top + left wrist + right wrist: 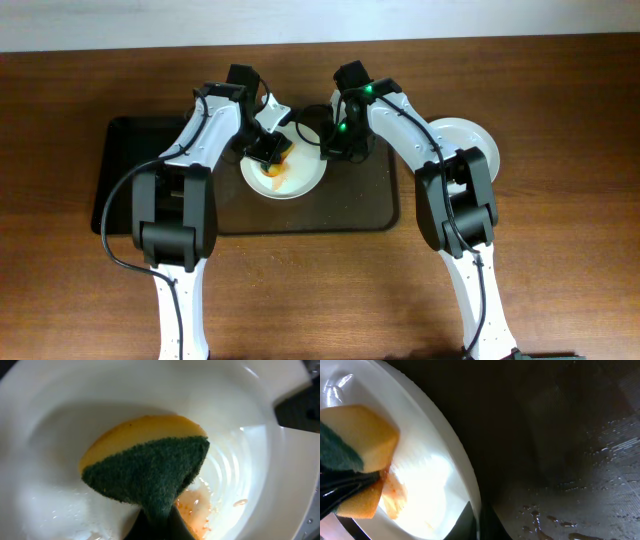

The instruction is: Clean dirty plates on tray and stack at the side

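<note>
A white plate with an orange-red smear lies on the dark brown tray. My left gripper is shut on a yellow and green sponge and presses it on the plate's inside, next to the smear. My right gripper is shut on the plate's right rim, one finger inside and one outside. The sponge and the wet tray floor show in the right wrist view. Another white plate sits on the table, right of the tray.
A black tray adjoins the brown tray at the left. Water drops lie on the tray floor near my right gripper. Wooden tabletop surrounds the trays.
</note>
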Controlling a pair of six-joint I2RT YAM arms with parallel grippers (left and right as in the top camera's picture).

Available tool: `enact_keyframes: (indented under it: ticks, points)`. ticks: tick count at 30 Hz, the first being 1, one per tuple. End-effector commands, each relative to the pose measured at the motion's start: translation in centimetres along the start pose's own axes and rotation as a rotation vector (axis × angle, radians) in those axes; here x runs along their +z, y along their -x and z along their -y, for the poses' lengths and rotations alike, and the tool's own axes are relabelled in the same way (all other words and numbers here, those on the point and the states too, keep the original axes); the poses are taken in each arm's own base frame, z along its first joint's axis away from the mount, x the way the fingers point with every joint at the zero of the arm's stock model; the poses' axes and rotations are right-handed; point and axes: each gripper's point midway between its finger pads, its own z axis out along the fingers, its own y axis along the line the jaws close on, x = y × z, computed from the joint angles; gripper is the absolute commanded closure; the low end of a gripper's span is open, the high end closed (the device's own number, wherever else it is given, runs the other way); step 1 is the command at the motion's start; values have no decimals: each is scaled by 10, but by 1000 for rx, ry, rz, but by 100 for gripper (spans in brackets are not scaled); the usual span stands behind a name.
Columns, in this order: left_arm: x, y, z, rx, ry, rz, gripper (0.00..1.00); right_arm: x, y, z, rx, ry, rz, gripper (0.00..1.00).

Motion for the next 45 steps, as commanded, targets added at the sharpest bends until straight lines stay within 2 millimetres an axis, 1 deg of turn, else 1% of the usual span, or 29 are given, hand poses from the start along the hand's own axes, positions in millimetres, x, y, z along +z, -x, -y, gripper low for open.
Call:
enact_keyframes:
  ticks: [1, 2, 3, 5, 7, 8, 9, 10, 11, 12, 13, 16, 17, 19, 21, 22, 23, 24, 25, 27, 29, 32, 37, 40, 41, 43, 44, 45]
  points:
    - [14, -12, 15, 71, -97, -34, 100, 4, -2, 5, 6, -7, -9, 96]
    - [12, -17, 24, 102, -145, -45, 100, 4, -2, 5, 6, -6, -9, 96]
    - [12, -20, 27, 99, -163, -57, 100, 4, -2, 5, 6, -6, -9, 96]
    - [10, -28, 30, 78, -176, -90, 100, 4, -2, 5, 6, -6, -8, 96]
    - [9, -32, 27, -3, -176, -105, 100, 4, -2, 5, 6, -6, -9, 96]
    - [7, -32, 22, -132, -167, -109, 100, 4, -2, 5, 6, -7, -9, 96]
    - [5, -33, 17, -211, -162, -110, 100, 4, -2, 5, 6, -6, -9, 96]
    - [3, -34, 9, -330, -155, -111, 100, 4, -2, 5, 6, -7, -9, 96]
    - [0, -36, -1, -451, -147, -109, 100, 4, -2, 5, 6, -7, -9, 96]
    - [-3, -37, -8, -507, -143, -101, 100, 4, -2, 5, 6, -7, -9, 96]
    - [-6, -37, -23, -587, -129, -78, 100, 4, -2, 5, 6, -6, -9, 96]
    - [-10, -32, -41, -621, -119, -27, 100, 4, -2, 5, 6, -6, -8, 96]
    - [-9, -23, -51, -600, -82, 20, 100, 4, -2, 5, 6, -6, -8, 96]
    - [-8, -9, -59, -563, -37, 76, 100, 4, -2, 5, 5, -6, -8, 96]
    - [-6, 10, -56, -515, -30, 135, 100, 4, -2, 5, 5, -6, -8, 96]
    - [-3, 20, -47, -481, -37, 157, 100, 4, -2, 5, 5, -7, -8, 96]
    - [-2, 24, -37, -432, -67, 161, 100, 4, -2, 5, 5, -7, -8, 96]
    - [0, 29, -16, -350, -134, 161, 100, 4, -2, 5, 5, -6, -8, 96]
    - [2, 30, -3, -295, -174, 156, 100, 4, -2, 5, 5, -8, -7, 96]
    - [0, 27, 6, -301, -211, 139, 100, 4, -2, 6, 5, -13, -6, 96]
    - [-9, 21, 19, -329, -347, 128, 100, 4, -2, 6, 5, -13, -6, 96]
    - [-15, 14, 25, -359, -417, 108, 100, 4, -2, 6, 5, -13, -6, 96]
    - [-14, 10, 25, -369, -412, 89, 100, 4, -2, 6, 5, -13, -6, 96]
    - [-9, -7, 19, -399, -341, 14, 100, 4, -2, 6, 5, -13, -5, 96]
    - [-6, -16, 14, -408, -289, -23, 100, 4, -2, 6, 5, -13, -5, 96]
    - [-4, -28, 8, -420, -234, -70, 100, 4, -2, 6, 5, -13, -6, 96]
    - [-5, -36, 9, -388, -231, -99, 100, 4, -2, 6, 5, -13, -6, 96]
    - [-5, -36, 10, -379, -233, -101, 100, 4, -2, 6, 5, -13, -6, 96]
